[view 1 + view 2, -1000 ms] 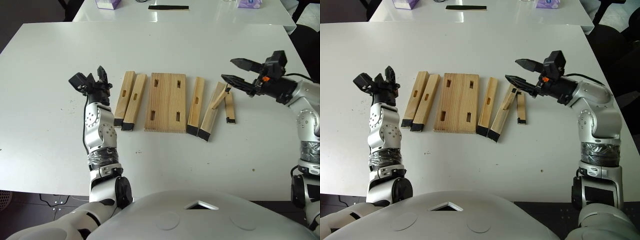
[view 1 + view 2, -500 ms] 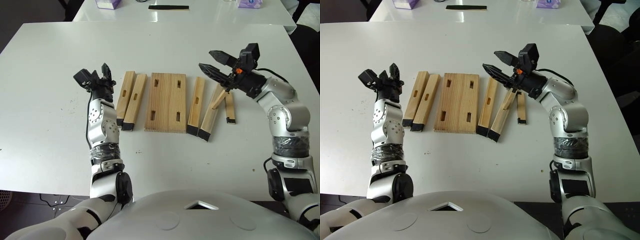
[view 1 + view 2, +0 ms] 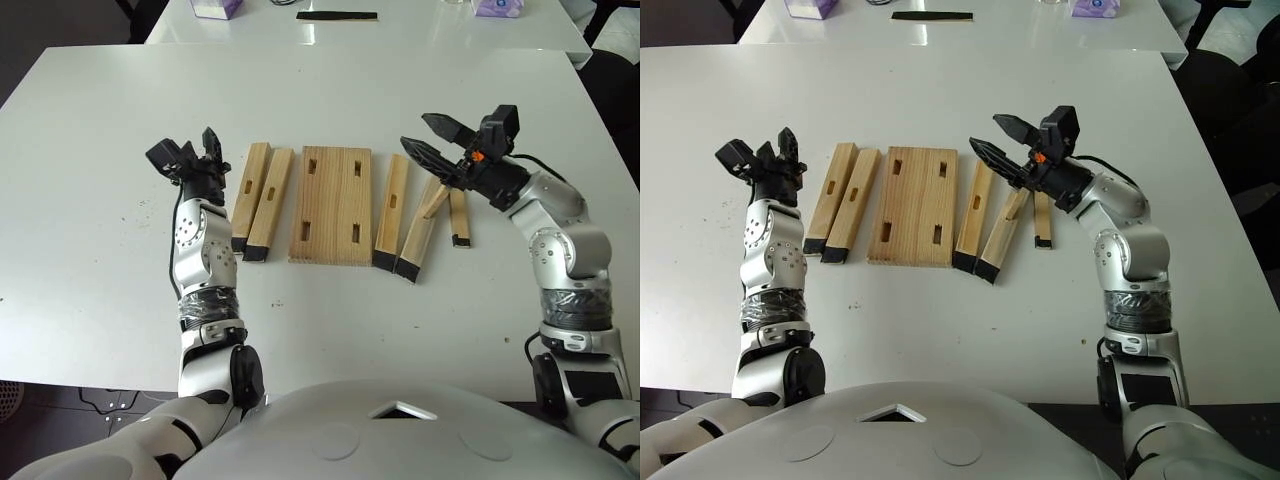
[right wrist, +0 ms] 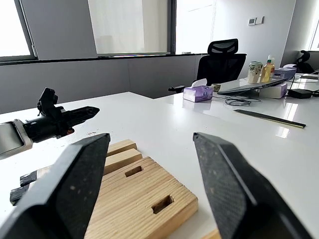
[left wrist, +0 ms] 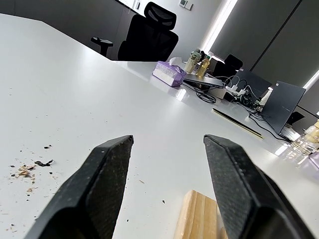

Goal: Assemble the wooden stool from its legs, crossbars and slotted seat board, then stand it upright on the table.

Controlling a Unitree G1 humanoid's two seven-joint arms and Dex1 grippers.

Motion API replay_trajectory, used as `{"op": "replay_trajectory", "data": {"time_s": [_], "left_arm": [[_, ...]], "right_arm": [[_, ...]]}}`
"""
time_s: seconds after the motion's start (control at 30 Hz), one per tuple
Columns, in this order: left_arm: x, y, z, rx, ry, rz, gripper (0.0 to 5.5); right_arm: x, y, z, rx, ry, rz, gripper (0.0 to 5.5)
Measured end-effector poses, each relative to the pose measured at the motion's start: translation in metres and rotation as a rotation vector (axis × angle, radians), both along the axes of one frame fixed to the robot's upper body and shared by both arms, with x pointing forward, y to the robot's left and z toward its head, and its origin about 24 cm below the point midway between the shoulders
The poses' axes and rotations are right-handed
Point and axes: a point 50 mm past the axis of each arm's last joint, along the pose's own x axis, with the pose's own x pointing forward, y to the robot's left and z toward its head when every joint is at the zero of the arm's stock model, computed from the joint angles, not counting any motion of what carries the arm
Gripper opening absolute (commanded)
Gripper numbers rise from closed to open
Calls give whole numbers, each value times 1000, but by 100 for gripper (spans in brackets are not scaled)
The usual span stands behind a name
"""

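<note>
- Fingers of the right gripper (image 3: 415, 131) were spread wide and empty above the legs (image 3: 391, 205) right of the flat-lying seat board (image 3: 331, 204), seemingly poised to pick one.
- Fingers of the left gripper (image 3: 182, 150), also wide, hovered left of the board.

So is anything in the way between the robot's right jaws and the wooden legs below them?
Nothing visible is. The right jaws hang open above the far ends of the right-hand legs, only air between. A thin crossbar lies slanted across the outer leg.
</note>
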Motion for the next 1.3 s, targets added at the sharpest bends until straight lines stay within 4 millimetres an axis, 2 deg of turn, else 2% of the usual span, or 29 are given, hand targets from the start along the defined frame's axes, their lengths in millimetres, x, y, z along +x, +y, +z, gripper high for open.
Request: {"op": "replay_trajectory", "data": {"time_s": [0.13,0.3,0.37,0.4,0.47,0.53,0.6,0.67,0.8,0.97,1.13,1.3], "left_arm": [[-1,7,3,17,-2,11,264],[-6,10,14,5,-54,44,264],[-12,5,20,-36,-86,66,264],[-17,3,22,-54,-99,81,264],[-25,0,23,-69,-101,107,264],[-36,-4,29,-77,-101,153,264],[-53,-2,43,-23,-138,214,264],[-63,-2,49,13,-151,261,264],[-61,-13,58,62,-149,296,264],[-36,-39,85,133,-224,276,264],[-40,-50,88,218,-219,328,264],[-41,-70,89,281,-224,289,264]], "right_arm": [[-3,1,11,43,6,-4,309],[-14,0,72,215,-113,63,309],[-20,8,79,164,-126,119,309],[-22,15,71,105,-98,149,309],[-34,26,42,5,4,191,309],[-63,28,10,-97,142,295,309],[-85,20,-3,-193,229,409,309],[-94,11,-9,-258,282,449,309],[-90,-3,-23,-356,337,358,309],[-77,-16,-45,-509,444,189,309],[-76,-15,-42,-513,513,115,375],[-71,-5,-34,-482,550,27,450]]}}
